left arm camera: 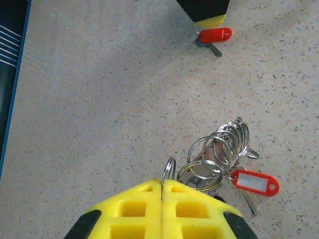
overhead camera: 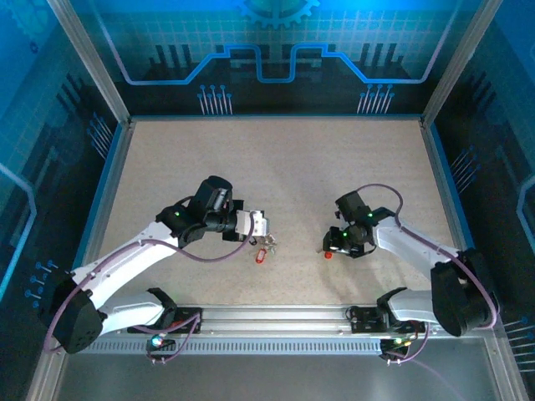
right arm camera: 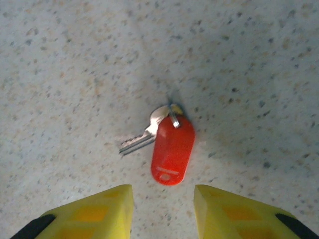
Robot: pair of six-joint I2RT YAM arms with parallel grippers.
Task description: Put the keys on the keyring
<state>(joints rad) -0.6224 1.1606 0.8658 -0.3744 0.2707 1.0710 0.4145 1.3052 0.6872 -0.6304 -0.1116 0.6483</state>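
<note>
From above, the left gripper (overhead camera: 257, 224) sits at the keyring (overhead camera: 267, 244), a bunch of silvery loops on the speckled table (overhead camera: 276, 159). Well apart to the right, the right gripper (overhead camera: 334, 242) hovers over a red-tagged key (overhead camera: 328, 254). The left wrist view shows yellow fingers pressed together, one loop touching their tips; whether it is pinched is unclear. A labelled red tag (left arm camera: 254, 181) lies among the loops. The right wrist view shows fingers apart, the key just beyond them, untouched.
</note>
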